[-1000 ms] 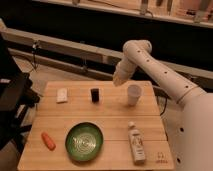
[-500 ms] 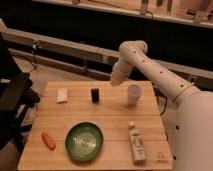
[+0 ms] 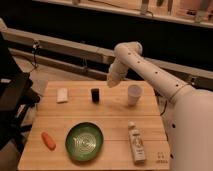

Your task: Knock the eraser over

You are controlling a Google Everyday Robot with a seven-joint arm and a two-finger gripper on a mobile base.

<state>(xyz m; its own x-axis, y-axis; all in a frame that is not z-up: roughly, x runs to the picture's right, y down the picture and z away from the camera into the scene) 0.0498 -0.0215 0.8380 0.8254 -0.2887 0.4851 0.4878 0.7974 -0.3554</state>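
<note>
The eraser is a small black block standing upright on the wooden table, at the back middle. My gripper hangs at the end of the white arm, above the table's far edge. It is a little to the right of the eraser, higher than it and not touching it. A white cup stands to the right of the eraser, below the arm.
A flat white rectangular piece lies left of the eraser. A green plate sits at the front middle, an orange carrot at the front left, and a white bottle lies at the front right. A dark chair stands left of the table.
The arm has swung left, and the gripper has come closer to the eraser and slightly lower. The eraser still stands upright and the other things have not moved.
</note>
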